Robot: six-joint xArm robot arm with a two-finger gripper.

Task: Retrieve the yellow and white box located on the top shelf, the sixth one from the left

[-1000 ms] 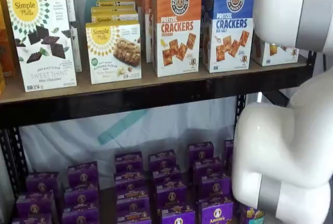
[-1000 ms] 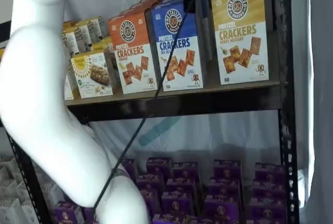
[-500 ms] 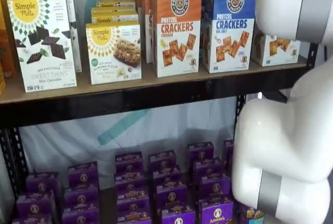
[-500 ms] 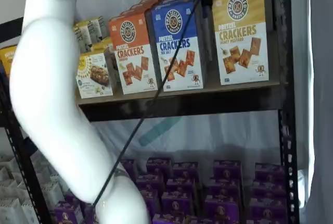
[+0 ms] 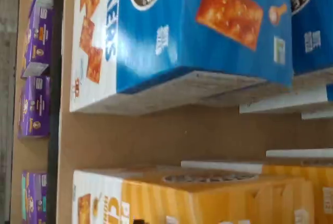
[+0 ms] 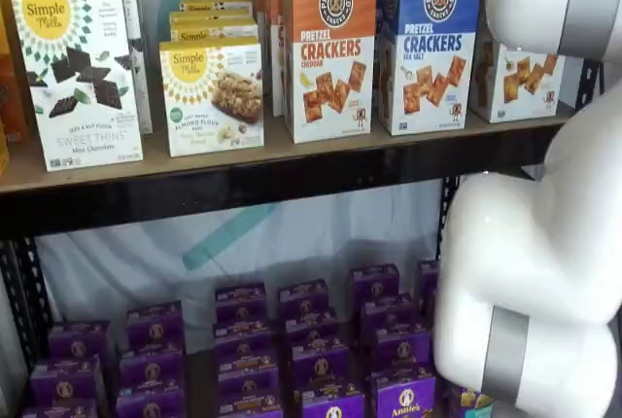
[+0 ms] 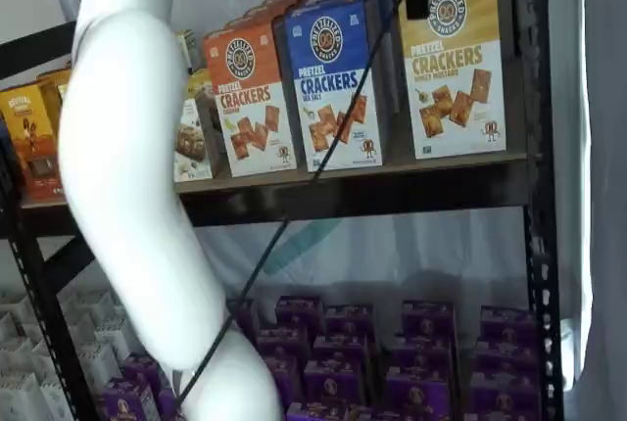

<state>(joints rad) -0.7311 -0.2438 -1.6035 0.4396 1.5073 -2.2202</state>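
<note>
Jaws stood wide open, empty, up near the top shelf (image 7: pixel 392 171); yellow and white box (image 7: pixel 453 64) upright just ahead, beside the blue box (image 7: pixel 333 83).

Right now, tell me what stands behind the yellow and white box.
In the wrist view, more yellow boxes line up behind the yellow and white box on the top shelf. How many cannot be seen.

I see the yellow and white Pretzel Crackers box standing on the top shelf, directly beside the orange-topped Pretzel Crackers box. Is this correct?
Not quite. The yellow and white box does stand on the top shelf, but directly beside it is the blue-topped box; the orange-topped box comes after that one. A shelf view shows this.
</note>
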